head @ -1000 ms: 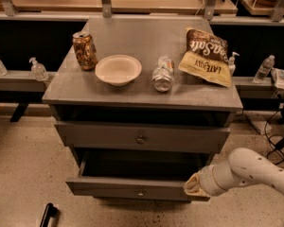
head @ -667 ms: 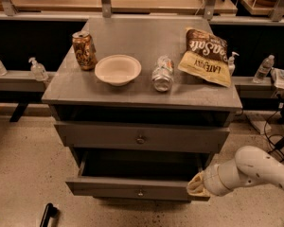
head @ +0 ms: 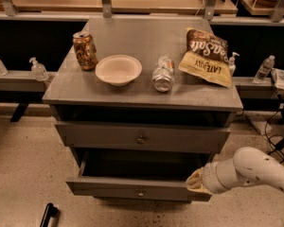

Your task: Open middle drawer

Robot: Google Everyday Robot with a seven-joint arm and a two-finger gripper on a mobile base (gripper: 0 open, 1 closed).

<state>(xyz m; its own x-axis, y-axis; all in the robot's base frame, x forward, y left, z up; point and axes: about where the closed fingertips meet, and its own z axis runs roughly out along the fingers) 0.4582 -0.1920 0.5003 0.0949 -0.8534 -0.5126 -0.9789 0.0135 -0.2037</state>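
The middle drawer (head: pixel 109 187) is a low grey front with a small round knob (head: pixel 140 192). It stands pulled out from the grey cabinet, and its dark inside shows behind the front. My gripper (head: pixel 195 179) is at the end of the white arm (head: pixel 255 169), right at the right end of that drawer's front, at the height of its top edge. Above it the taller top drawer (head: pixel 104 135) with its bigger knob (head: pixel 141 139) is partly open. The lowest drawer is hidden under the middle one.
On the cabinet top (head: pixel 132 37) stand a brown can (head: pixel 84 50), a white bowl (head: pixel 118 70), a lying silver can (head: pixel 163 74) and a chip bag (head: pixel 206 56). Low shelves with bottles run along both sides. Cables lie on the floor at the right (head: pixel 279 141). A black object (head: pixel 48 214) is at the lower left.
The white arm has moved slightly up while the gripper stays at the drawer's right end. The drawer is pulled out about as far as before.
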